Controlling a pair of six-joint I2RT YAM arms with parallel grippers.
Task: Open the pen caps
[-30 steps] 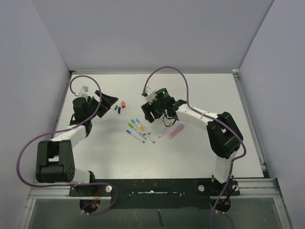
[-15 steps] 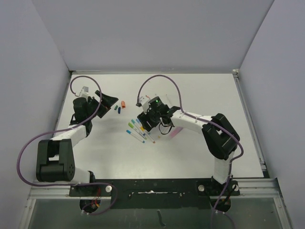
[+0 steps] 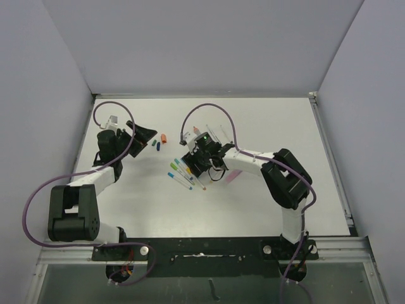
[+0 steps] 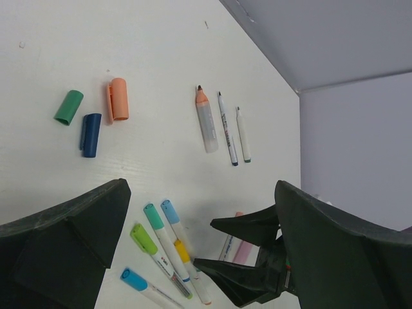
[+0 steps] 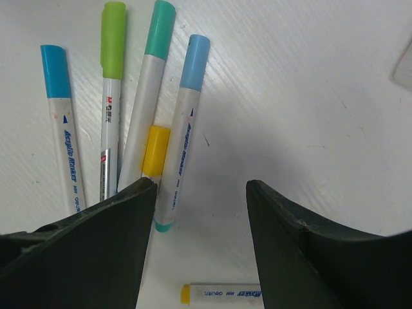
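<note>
Several capped white pens lie in a cluster at mid-table. In the right wrist view their caps are blue, green, teal, light blue and yellow. My right gripper is open and empty, low over the cluster's back right edge, with its left finger beside the light blue pen's barrel. It also shows in the top view and the left wrist view. My left gripper is open and empty, held above the table to the left.
Three loose caps, green, dark blue and orange, lie left of the cluster. Three uncapped pens lie farther back. A pink object lies right of the cluster. Another pen lies between my right fingers.
My right gripper has moved down and toward the near side, closer to the cluster. The left arm has not moved.
</note>
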